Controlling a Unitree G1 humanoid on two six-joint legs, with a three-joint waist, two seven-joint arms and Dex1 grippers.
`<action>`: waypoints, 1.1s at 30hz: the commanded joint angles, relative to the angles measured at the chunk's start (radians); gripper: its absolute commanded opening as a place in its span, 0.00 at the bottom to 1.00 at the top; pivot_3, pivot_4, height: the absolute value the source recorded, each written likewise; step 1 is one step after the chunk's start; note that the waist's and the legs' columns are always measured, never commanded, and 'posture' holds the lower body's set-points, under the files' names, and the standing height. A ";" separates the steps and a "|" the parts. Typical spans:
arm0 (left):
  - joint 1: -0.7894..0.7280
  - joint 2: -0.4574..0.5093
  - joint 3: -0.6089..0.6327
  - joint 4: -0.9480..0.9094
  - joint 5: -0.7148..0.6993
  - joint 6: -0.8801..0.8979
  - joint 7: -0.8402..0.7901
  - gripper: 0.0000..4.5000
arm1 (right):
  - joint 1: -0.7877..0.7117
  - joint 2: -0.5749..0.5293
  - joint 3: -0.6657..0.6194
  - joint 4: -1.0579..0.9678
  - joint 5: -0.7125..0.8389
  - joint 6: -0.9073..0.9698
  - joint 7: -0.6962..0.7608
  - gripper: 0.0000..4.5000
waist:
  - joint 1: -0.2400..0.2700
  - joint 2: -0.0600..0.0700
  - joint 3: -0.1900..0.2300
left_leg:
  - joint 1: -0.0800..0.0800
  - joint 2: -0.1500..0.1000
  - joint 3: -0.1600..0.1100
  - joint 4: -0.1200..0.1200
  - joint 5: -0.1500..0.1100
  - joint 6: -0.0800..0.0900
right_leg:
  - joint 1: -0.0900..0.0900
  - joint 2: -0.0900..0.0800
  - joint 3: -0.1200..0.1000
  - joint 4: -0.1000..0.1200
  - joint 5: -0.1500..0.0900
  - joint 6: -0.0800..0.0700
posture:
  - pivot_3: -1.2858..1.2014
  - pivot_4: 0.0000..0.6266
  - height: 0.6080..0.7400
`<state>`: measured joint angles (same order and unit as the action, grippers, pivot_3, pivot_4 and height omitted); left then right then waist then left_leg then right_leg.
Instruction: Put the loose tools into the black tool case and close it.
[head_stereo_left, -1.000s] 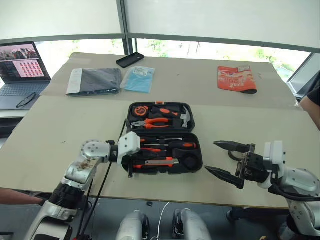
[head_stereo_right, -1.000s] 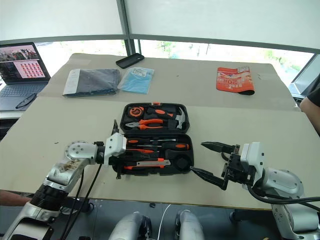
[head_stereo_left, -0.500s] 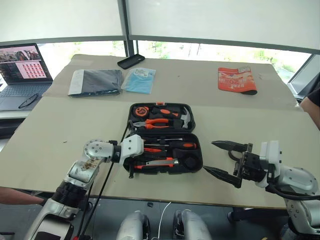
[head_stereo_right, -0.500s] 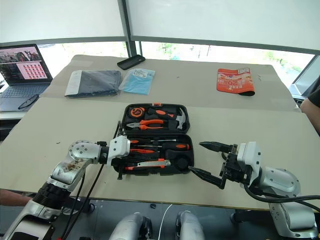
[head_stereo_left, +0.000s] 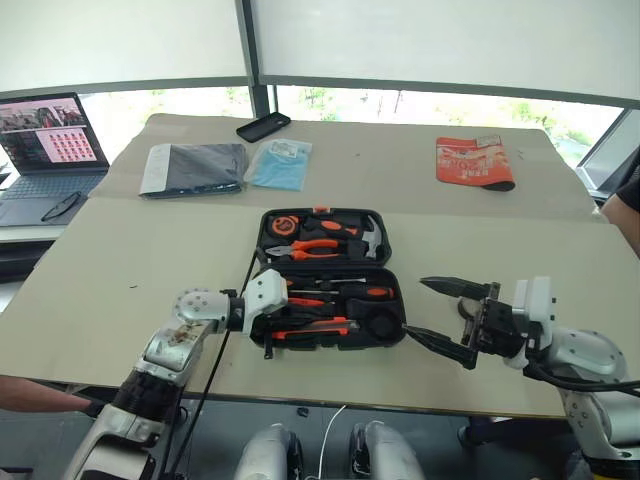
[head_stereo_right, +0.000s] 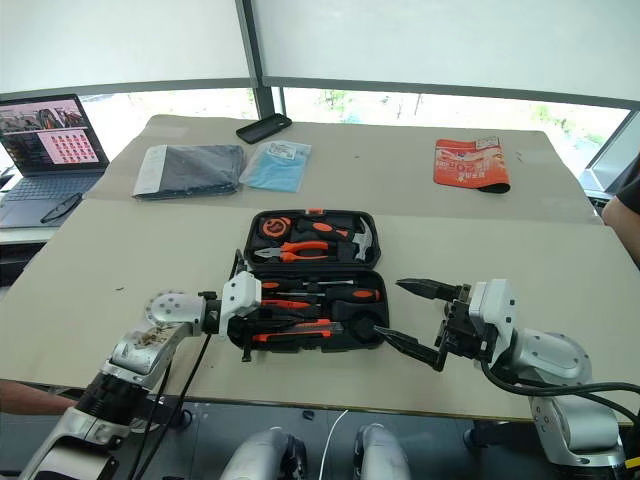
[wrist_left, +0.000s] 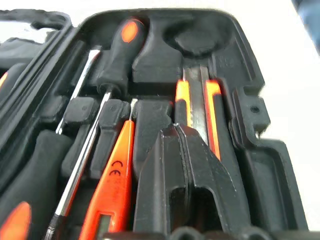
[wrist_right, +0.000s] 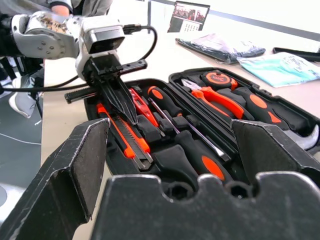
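The black tool case (head_stereo_left: 398, 300) lies open on the table. A utility knife (head_stereo_left: 318, 326) and three screwdrivers rest in the recesses of its near half: a black-handled one (head_stereo_left: 365, 291), a slim one (head_stereo_left: 320, 279) and an orange one (wrist_left: 112, 185). My left gripper (wrist_left: 177, 131) reaches in from the case's left end. It is shut with nothing in it, and its tips hover just over the knife (wrist_left: 197, 115). My right gripper (head_stereo_left: 414, 306) stands wide open and empty beside the case's right end, pointing at it.
The far half of the case holds orange-handled pliers (head_stereo_left: 312, 243), a hammer (head_stereo_left: 368, 236) and a tape measure (head_stereo_left: 281, 222). A phone (head_stereo_left: 263, 127), a grey packet (head_stereo_left: 195, 168), a blue packet (head_stereo_left: 282, 165) and an orange pouch (head_stereo_left: 474, 162) lie farther back. A laptop (head_stereo_left: 45, 140) stands far left. A person (head_stereo_left: 628, 205) is at the right edge.
The whole view has shifted slightly. My left wrist has rolled a little while staying over the case's left end. The right gripper has stayed open and moved slightly closer to the case.
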<state>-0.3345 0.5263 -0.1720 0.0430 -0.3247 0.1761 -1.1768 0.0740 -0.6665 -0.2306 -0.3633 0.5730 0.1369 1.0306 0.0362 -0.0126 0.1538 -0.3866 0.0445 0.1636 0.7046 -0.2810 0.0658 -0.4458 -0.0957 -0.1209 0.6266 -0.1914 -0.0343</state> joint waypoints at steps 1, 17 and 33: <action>-0.014 0.039 0.118 -0.065 -0.118 0.019 -0.036 0.42 | 0.040 -0.030 -0.109 0.013 -0.003 -0.038 -0.007 1.00 | 0.001 0.000 0.000 | -0.002 0.000 0.000 0.000 0.000 0.000 | -0.002 0.001 0.000 0.001 0.000 0.000 | 0.52 0.24 1.00; 0.261 0.138 0.438 -0.175 -0.342 -0.104 -0.161 1.00 | 0.391 0.039 -0.401 0.261 -0.081 -0.267 0.009 1.00 | -0.015 0.002 0.001 | -0.002 0.002 0.000 -0.002 -0.003 -0.013 | -0.005 -0.002 0.001 0.000 -0.003 -0.004 | 0.52 0.24 1.00; 0.250 0.084 0.290 -0.279 -0.359 0.017 -0.129 1.00 | 0.059 -0.454 -0.031 0.119 -0.203 0.316 0.022 1.00 | -0.020 0.002 0.001 | -0.002 0.000 0.003 -0.005 0.001 -0.006 | -0.010 0.006 0.009 0.001 0.000 0.001 | 0.52 0.24 1.00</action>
<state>-0.0788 0.6152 0.1229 -0.2172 -0.6904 0.2170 -1.3064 0.1535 -1.1086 -0.2997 -0.2310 0.3920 0.4150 1.0483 0.0158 -0.0109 0.1549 -0.3901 0.0444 0.1659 0.6992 -0.2791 0.0609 -0.4557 -0.0900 -0.1133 0.6273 -0.1919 -0.0335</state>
